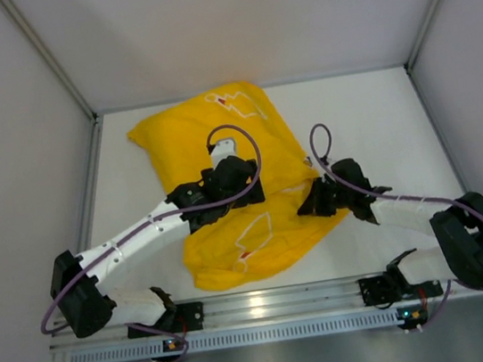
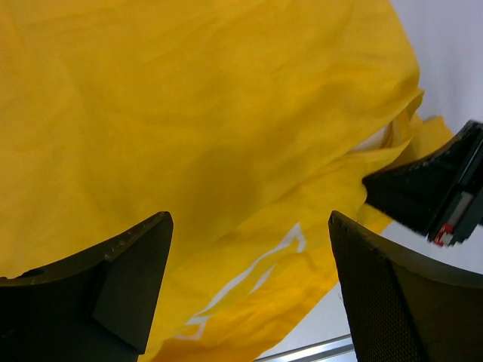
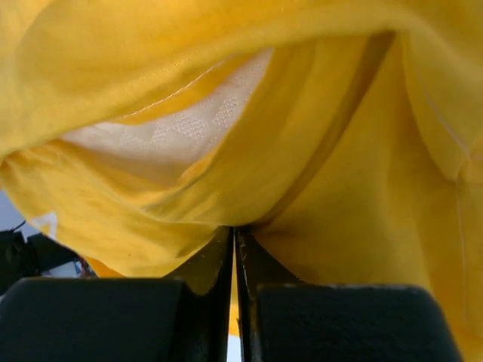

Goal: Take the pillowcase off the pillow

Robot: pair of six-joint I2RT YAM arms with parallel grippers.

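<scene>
we judge removal barely begun: cream padded pillow (image 3: pixel 181 124) inside bright yellow fabric pillowcase (image 1: pixel 183 137), mid-frame; right gripper (image 3: pixel 234 235) pinches its hem, left gripper (image 2: pixel 249 220) gapes wide, empty.

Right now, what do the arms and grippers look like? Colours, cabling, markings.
Both arms match: the left arm and right arm have white links with bulky black joint housings. A thin purple cable loops along each. The left gripper and right gripper have black wedge-shaped fingers, finely textured. No lettering visible.

White arms (image 1: pixel 141 236), purple cables (image 1: pixel 232 126), black left gripper (image 2: pixel 247 226)
</scene>
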